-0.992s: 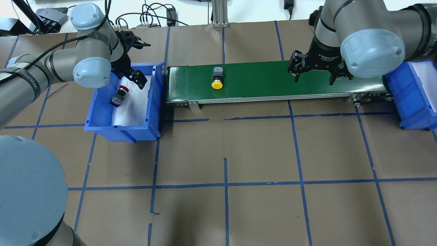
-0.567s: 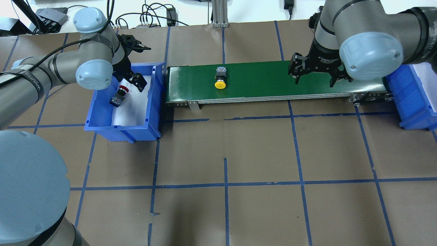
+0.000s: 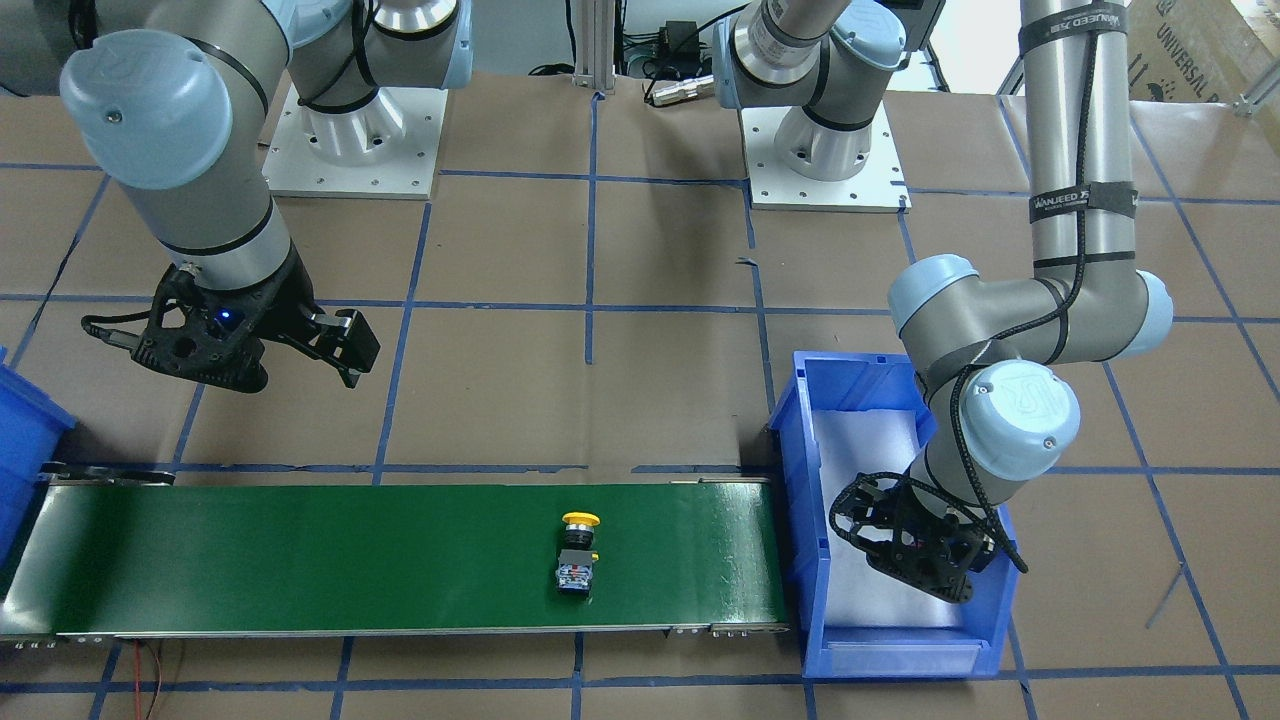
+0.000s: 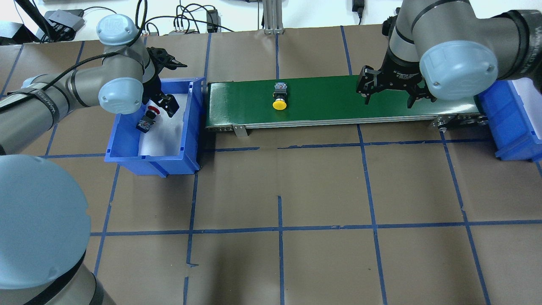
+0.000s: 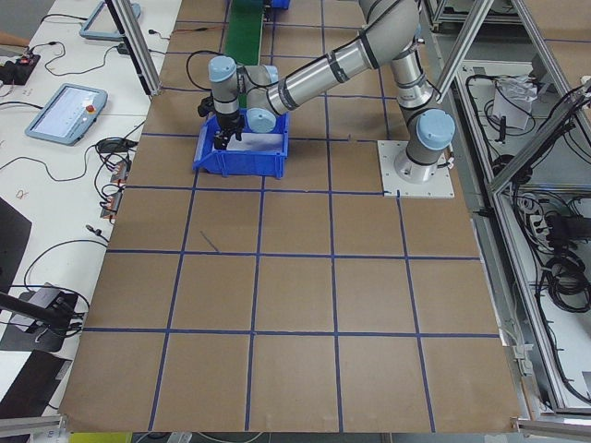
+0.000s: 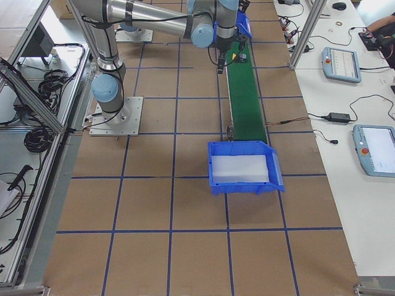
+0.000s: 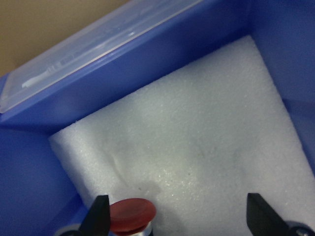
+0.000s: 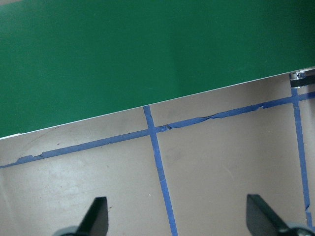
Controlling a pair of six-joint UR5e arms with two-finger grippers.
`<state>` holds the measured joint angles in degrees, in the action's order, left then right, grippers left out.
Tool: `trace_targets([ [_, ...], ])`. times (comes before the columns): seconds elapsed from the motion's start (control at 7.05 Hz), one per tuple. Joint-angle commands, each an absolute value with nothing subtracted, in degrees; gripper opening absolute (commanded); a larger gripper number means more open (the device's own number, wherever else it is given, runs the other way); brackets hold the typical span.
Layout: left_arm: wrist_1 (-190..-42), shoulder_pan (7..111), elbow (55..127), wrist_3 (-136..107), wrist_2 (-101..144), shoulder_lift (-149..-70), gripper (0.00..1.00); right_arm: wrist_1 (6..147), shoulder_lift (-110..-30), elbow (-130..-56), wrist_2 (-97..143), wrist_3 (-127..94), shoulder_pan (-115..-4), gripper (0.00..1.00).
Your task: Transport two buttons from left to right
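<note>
The red button (image 4: 147,118) lies on white foam in the left blue bin (image 4: 152,163). My left gripper (image 4: 163,103) is open and low inside that bin, just behind the button. In the left wrist view the red cap (image 7: 132,215) sits right beside one fingertip (image 7: 101,216), not gripped. The yellow button (image 4: 279,98) lies on its side on the green conveyor belt (image 4: 338,101); it also shows in the front view (image 3: 578,555). My right gripper (image 4: 388,98) is open and empty above the belt's right part, well right of the yellow button.
A second blue bin (image 4: 508,123) stands at the belt's right end and shows foam-lined in the exterior right view (image 6: 244,166). The brown table with blue tape lines (image 4: 279,228) spreads in front of the belt. Cables lie along the back edge (image 4: 190,21).
The yellow button has moved a little to the right along the belt. My left gripper has moved lower into the bin, nearer the red button. My right gripper has hardly moved.
</note>
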<state>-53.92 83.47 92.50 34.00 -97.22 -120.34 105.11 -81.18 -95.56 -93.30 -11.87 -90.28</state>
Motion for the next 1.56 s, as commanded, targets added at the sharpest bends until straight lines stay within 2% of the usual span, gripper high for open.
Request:
trace_targets([
  [0.0, -53.79, 83.5, 92.46, 33.66, -97.47, -120.67, 0.94, 111.04, -76.51, -93.71, -92.99, -11.69, -90.7, 1.0],
  [0.28, -53.79, 83.5, 92.81, 33.66, -97.47, -121.11, 0.91, 112.77, -72.78, -87.48, -91.76, -11.17, -92.63, 1.0],
  [0.71, -53.79, 83.5, 93.69, 33.66, -97.73, -121.2, 0.72, 112.76, -70.5, -85.17, -91.67, -10.81, -92.9, 1.0],
  [0.99, -53.88, 83.5, 93.69, 33.4, -99.48, -121.03, 0.52, 111.37, -67.17, -80.1, -91.58, -10.81, -93.51, 1.0],
  [1.42, -54.05, 83.5, 93.69, 31.13, -99.49, -120.24, 0.44, 111.53, -61.97, -76.2, -88.18, -11.69, -95.18, 1.0],
])
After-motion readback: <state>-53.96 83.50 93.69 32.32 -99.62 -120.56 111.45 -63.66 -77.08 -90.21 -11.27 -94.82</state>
